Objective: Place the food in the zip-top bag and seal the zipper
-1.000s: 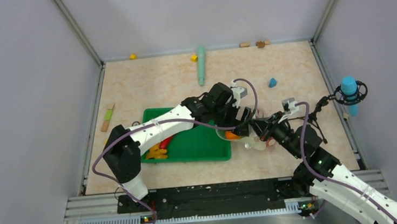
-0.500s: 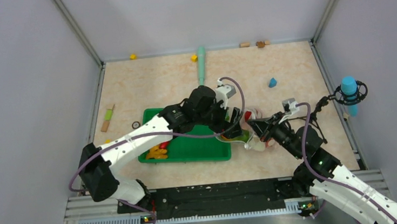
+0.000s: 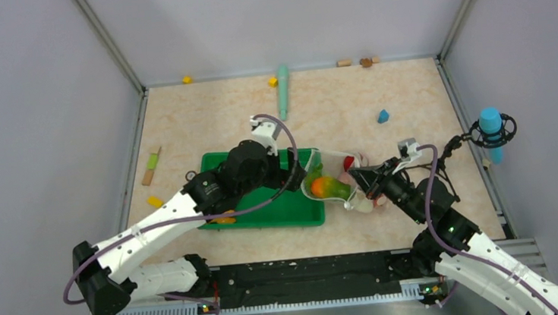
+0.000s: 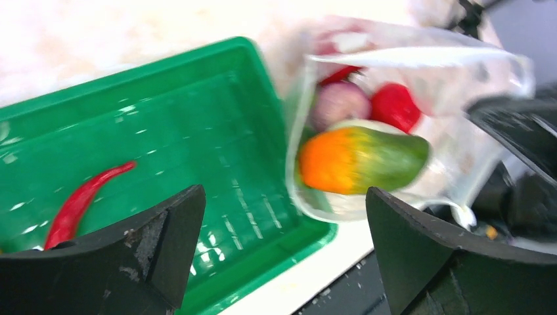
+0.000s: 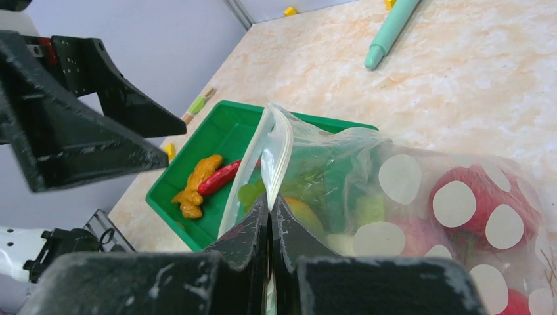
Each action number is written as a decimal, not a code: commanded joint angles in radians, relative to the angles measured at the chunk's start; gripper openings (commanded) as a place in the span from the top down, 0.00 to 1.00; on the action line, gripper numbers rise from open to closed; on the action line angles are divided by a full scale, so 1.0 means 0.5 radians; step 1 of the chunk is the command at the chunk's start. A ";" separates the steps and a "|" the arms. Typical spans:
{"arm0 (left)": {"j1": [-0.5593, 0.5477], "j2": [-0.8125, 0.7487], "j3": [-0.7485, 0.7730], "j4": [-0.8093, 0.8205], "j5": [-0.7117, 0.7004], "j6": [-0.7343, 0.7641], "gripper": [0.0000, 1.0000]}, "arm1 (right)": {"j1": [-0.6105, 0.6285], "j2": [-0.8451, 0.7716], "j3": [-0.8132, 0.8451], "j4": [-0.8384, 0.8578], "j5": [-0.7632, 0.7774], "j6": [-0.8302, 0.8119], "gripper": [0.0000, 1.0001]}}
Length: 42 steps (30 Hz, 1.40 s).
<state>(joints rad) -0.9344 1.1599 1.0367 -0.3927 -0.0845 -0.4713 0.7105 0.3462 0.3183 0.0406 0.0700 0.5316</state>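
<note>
Top external view: on the marble-patterned desk [image 3: 332, 99] the green rectangular plastic tray [image 3: 296, 209] sits mid-frame. The clear dotted zip-top bag [image 5: 407, 177] touches its right end, mouth unsealed. Inside lie the orange-green toy mango [image 4: 361, 161], purple onion [image 4: 338, 105] and red tomato [image 4: 394, 108]. The red toy chili [image 4: 85, 200] and yellow-orange bunch [image 5: 197, 184] lie in the tray, not yet bagged. The left arm stretches across the tray, and the left tool [image 4: 282, 216] is spread and empty. The right tool [image 5: 269, 203] pinches the zipper rim [image 5: 279, 141].

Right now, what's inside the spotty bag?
The dotted bag holds an orange-green mango, a purple onion and a red tomato. More red shows behind them, unclear what. Whatever lies under the mango is covered. The right gripper pinches the bag's rim.
</note>
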 commanded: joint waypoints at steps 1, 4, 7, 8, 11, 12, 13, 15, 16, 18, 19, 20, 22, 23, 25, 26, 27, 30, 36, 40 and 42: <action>0.093 -0.150 -0.144 -0.104 -0.563 -0.290 0.03 | 0.002 -0.036 0.026 0.076 0.034 -0.029 1.00; 0.203 -0.201 -0.263 -0.208 -0.693 -0.453 0.03 | 0.002 -0.037 0.028 0.067 0.048 -0.032 1.00; 0.360 -0.263 -0.399 -0.299 -0.723 -0.657 0.03 | 0.001 -0.038 0.033 0.061 0.040 -0.032 1.00; 0.413 -0.288 -0.450 -0.292 -0.717 -0.739 0.03 | 0.002 -0.037 0.031 0.060 0.041 -0.036 1.00; 0.510 -0.369 -0.595 -0.263 -0.740 -0.971 0.03 | 0.002 -0.034 0.024 0.069 0.044 -0.034 1.00; 0.515 -0.396 -0.634 -0.261 -0.767 -1.062 0.03 | -0.001 -0.033 0.026 0.068 0.043 -0.034 1.00; 0.516 -0.427 -0.668 -0.254 -0.799 -1.218 0.03 | 0.002 -0.034 0.026 0.066 0.042 -0.037 1.00; 0.516 -0.489 -0.776 -0.160 -0.801 -1.406 0.03 | 0.002 -0.033 0.027 0.066 0.048 -0.035 1.00; 0.518 -0.524 -0.834 -0.103 -0.813 -1.510 0.03 | 0.000 -0.034 0.025 0.066 0.053 -0.035 1.00; 0.519 -0.556 -0.954 0.001 -0.848 -1.697 0.03 | 0.001 -0.033 0.021 0.066 0.051 -0.032 1.00; 0.522 -0.563 -1.009 0.070 -0.859 -1.747 0.03 | 0.003 -0.030 0.023 0.066 0.047 -0.030 1.00; 0.522 -0.562 -1.048 0.125 -0.861 -1.782 0.03 | 0.002 -0.034 0.024 0.066 0.043 -0.034 1.00; 0.525 -0.533 -1.079 0.211 -0.866 -1.802 0.03 | 0.002 -0.033 0.023 0.063 0.044 -0.031 1.00; 0.526 -0.503 -1.065 0.209 -0.875 -1.823 0.03 | 0.003 -0.033 0.025 0.063 0.044 -0.031 1.00; 0.541 -0.424 -1.025 0.209 -0.875 -1.837 0.03 | 0.001 -0.032 0.021 0.066 0.044 -0.030 1.00; 0.550 -0.385 -1.011 0.209 -0.865 -1.849 0.03 | 0.002 -0.032 0.022 0.064 0.045 -0.032 1.00; 0.559 -0.335 -1.003 0.220 -0.846 -1.873 0.03 | 0.002 -0.032 0.022 0.062 0.048 -0.035 1.00; 0.591 -0.205 -1.016 0.308 -0.754 -1.925 0.03 | 0.001 -0.035 0.025 0.054 0.062 -0.034 1.00; 0.694 -0.040 -1.024 0.395 -0.681 -1.983 0.04 | 0.002 -0.035 0.014 0.055 0.088 -0.041 1.00; 0.758 0.008 -1.033 0.395 -0.752 -2.043 0.06 | 0.001 -0.031 0.024 0.037 0.107 -0.047 1.00; 0.824 0.032 -1.048 0.384 -0.755 -2.069 0.08 | 0.000 -0.039 0.039 0.017 0.111 -0.056 1.00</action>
<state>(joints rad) -0.5686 1.1564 0.5049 -0.2306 -0.4339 -1.4578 0.7105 0.3401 0.3183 0.0357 0.1070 0.5232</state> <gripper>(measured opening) 0.938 0.005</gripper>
